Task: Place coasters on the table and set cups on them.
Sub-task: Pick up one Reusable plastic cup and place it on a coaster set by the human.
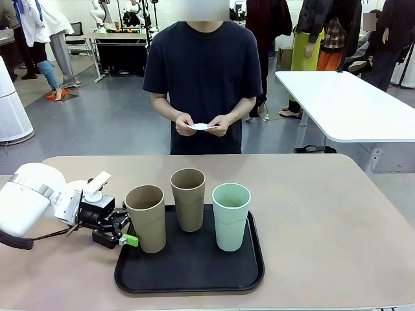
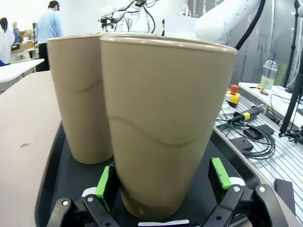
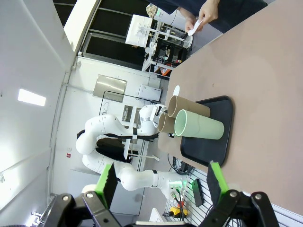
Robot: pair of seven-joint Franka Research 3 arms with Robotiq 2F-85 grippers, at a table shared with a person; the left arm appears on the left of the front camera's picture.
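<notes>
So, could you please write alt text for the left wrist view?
A tan cup stands on a black tray between the open fingers of the left gripper. A second tan cup stands close behind it, with the beige table beside the tray.

Left arm point(image 1: 29, 202): a glossy white, rounded shell with a silver ring point(image 1: 32, 186) and a thin black cable point(image 1: 19, 245) looping beneath it. The left gripper point(image 1: 128, 232) is black, with silver screws point(image 2: 235, 189) studding the linkage behind the jaws. Bright green pads point(image 2: 218, 173) line the jaws' inner faces. The right gripper point(image 3: 161, 178) matches it. The person wears a dark navy short-sleeved T-shirt point(image 1: 204, 71).
</notes>
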